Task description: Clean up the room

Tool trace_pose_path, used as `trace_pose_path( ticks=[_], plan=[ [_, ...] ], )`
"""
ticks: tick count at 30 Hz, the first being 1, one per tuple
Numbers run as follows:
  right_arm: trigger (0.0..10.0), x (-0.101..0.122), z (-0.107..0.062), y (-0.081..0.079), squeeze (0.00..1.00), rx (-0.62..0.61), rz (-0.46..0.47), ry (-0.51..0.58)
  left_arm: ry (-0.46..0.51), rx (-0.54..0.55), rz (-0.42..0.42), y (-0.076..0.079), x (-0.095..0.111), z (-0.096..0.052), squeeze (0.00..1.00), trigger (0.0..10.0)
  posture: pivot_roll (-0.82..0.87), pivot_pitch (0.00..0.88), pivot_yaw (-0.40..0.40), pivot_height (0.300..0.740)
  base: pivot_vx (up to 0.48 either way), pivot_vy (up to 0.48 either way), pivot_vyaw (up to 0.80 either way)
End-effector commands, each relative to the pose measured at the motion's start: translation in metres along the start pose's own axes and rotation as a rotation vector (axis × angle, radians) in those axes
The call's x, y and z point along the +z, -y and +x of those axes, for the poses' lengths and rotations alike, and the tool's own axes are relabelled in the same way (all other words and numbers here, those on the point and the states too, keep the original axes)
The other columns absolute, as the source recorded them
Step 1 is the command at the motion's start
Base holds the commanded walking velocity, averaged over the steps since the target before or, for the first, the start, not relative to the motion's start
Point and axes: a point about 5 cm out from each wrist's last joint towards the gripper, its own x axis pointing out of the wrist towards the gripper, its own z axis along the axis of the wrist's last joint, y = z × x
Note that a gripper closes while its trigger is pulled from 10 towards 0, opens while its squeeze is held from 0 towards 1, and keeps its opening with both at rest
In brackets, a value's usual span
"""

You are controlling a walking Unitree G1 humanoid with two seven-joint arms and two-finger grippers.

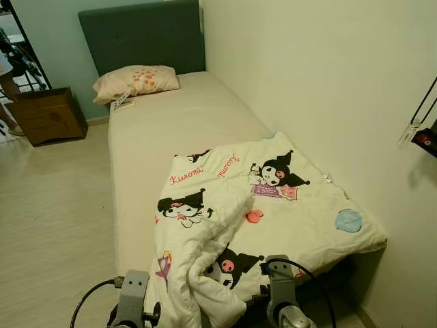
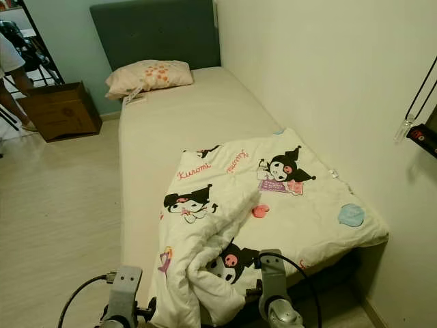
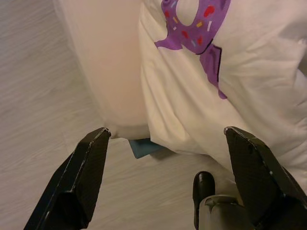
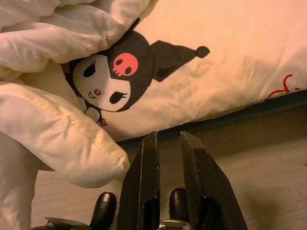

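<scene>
Brown cardboard box (image 1: 48, 116) sitting on floor beside bed (image 1: 157, 130), left gripper (image 3: 165, 143) hanging with fingers spread wide near rumpled Kuromi blanket (image 1: 273, 205) lying over bed's foot, right gripper (image 4: 169, 148) hanging almost closed, holding nothing

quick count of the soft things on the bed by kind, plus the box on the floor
pillow: 1
printed quilt: 1
cardboard box: 1
total: 3
</scene>
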Motion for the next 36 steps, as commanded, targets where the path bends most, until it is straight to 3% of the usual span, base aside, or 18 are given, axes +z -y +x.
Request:
trace_pose_path(
  ticks=[1, 4, 10, 18, 19, 23, 36],
  plan=[
    [10.0, -0.004, 0.000, -0.004, 0.00, 0.006, 0.006, -0.026, -0.031, 0.016, 0.014, -0.006, -0.005, -0.001, 0.00, 10.0, -0.03, 0.073, 0.032, 0.740, 0.000, 0.000, 0.00],
    [10.0, -0.004, 0.000, -0.003, 0.00, 0.005, 0.006, -0.029, -0.039, 0.018, 0.005, -0.007, -0.005, 0.000, 0.00, 10.0, -0.03, 0.068, 0.033, 0.740, 0.000, 0.000, 0.00],
    [10.0, -0.005, 0.000, -0.002, 0.00, -0.004, 0.019, -0.032, -0.054, 0.058, 0.079, -0.012, -0.002, 0.002, 0.00, 10.0, -0.04, 0.067, 0.032, 0.740, 0.000, 0.000, 0.00],
    [10.0, -0.004, 0.000, 0.000, 0.00, -0.006, 0.023, -0.029, -0.053, 0.044, 0.063, -0.008, -0.001, 0.003, 0.00, 10.0, -0.03, 0.068, 0.030, 0.740, 0.000, 0.000, 0.00],
    [10.0, -0.002, 0.000, 0.000, 0.00, -0.005, 0.019, -0.024, -0.063, 0.049, -0.007, -0.008, -0.003, 0.002, 0.00, 10.0, -0.03, 0.066, 0.019, 0.740, 0.000, 0.000, 0.00],
    [10.0, 0.005, 0.002, -0.004, 0.00, 0.013, 0.003, -0.006, -0.072, 0.077, 0.024, -0.012, -0.003, 0.002, 0.00, 10.0, -0.03, 0.067, 0.008, 0.740, 0.000, 0.000, 0.00],
    [10.0, 0.016, 0.005, -0.002, 0.00, 0.019, -0.017, 0.033, -0.021, 0.089, -0.046, -0.005, 0.001, 0.002, 0.00, 10.0, -0.05, 0.082, -0.007, 0.740, 0.000, 0.000, 0.00]
  ],
)
